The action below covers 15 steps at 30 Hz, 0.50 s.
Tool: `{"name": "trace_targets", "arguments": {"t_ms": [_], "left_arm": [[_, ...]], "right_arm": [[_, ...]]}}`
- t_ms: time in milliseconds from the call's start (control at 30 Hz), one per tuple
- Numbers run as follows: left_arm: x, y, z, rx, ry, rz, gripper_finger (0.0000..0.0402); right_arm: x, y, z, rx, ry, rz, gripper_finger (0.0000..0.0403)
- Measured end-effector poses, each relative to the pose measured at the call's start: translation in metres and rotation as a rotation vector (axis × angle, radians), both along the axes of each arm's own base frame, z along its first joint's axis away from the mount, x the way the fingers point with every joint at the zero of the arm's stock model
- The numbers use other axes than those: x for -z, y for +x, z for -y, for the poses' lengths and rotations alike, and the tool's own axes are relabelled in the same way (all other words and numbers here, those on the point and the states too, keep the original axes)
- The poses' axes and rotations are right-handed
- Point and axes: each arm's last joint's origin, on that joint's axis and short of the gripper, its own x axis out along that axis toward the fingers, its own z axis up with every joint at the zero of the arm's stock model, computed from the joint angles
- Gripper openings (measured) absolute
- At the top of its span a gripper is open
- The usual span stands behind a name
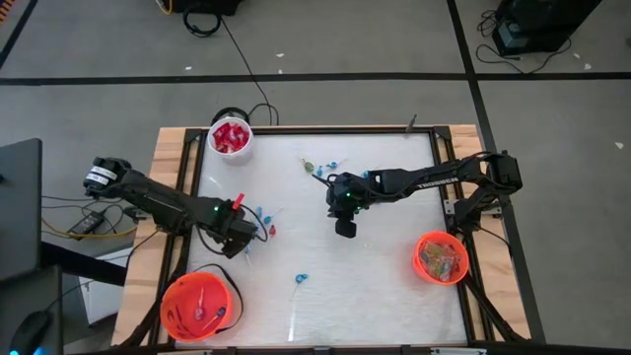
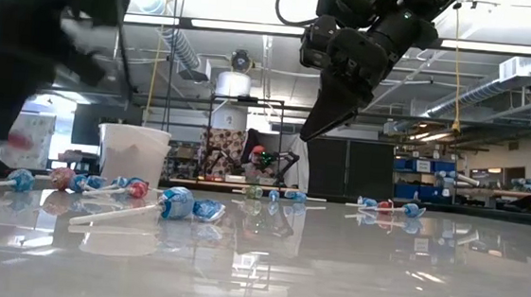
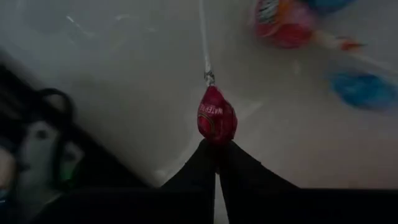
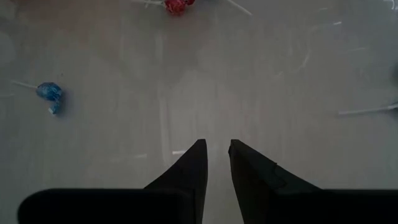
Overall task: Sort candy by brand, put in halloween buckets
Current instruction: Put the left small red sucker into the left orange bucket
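Note:
My left gripper (image 1: 239, 229) hangs over the table's left side, shut on a red lollipop (image 3: 216, 117). Beside it lies a cluster of blue and red lollipops (image 1: 262, 217) on the white tabletop. Near it stands an orange bucket (image 1: 200, 306) holding a few sweets. A white cup (image 1: 230, 136) with red packets stands at the far left. A second orange bucket (image 1: 440, 257), with mixed candy in it, stands at the right. My right gripper (image 4: 217, 149) hovers over the table's middle, slightly open, with nothing between its fingers. My left gripper pinches the red lollipop by the edge of its wrapped head (image 3: 216, 138) between its two fingertips, coming from above and pointing down. The white stick (image 3: 204, 43) runs on from the head, away from the fingers. In the low view the red head (image 2: 19, 139) hangs clear of the table.
A single blue lollipop (image 1: 301, 279) lies near the front middle. More lollipops (image 1: 335, 163) lie at the far middle, beyond my right arm. A wooden frame (image 1: 168, 197) borders the table. There is bare tabletop between the two orange buckets.

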Motion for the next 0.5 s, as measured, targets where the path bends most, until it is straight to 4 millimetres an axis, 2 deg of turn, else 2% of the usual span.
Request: {"name": "trace_targets", "arguments": {"t_ms": [100,333,433,500], "left_arm": [[-0.035,0.008,0.006,0.074,-0.034,-0.006,0.0019],[-0.121,0.003,0.039,0.233,-0.352,-0.019,0.0019],[-0.146,0.001,0.055,0.31,-0.426,0.072,0.0019],[-0.154,-0.003,0.066,0.373,-0.448,0.106,0.0018]], "right_arm": [[0.0,0.0,0.0,0.0,0.0,0.0,0.0082],[0.0,0.0,-0.001,0.004,0.005,-0.007,0.0082],[0.001,-0.001,-0.002,0.0,0.006,-0.016,0.0082],[0.001,-0.001,-0.003,-0.002,0.006,-0.015,0.0082]]}}
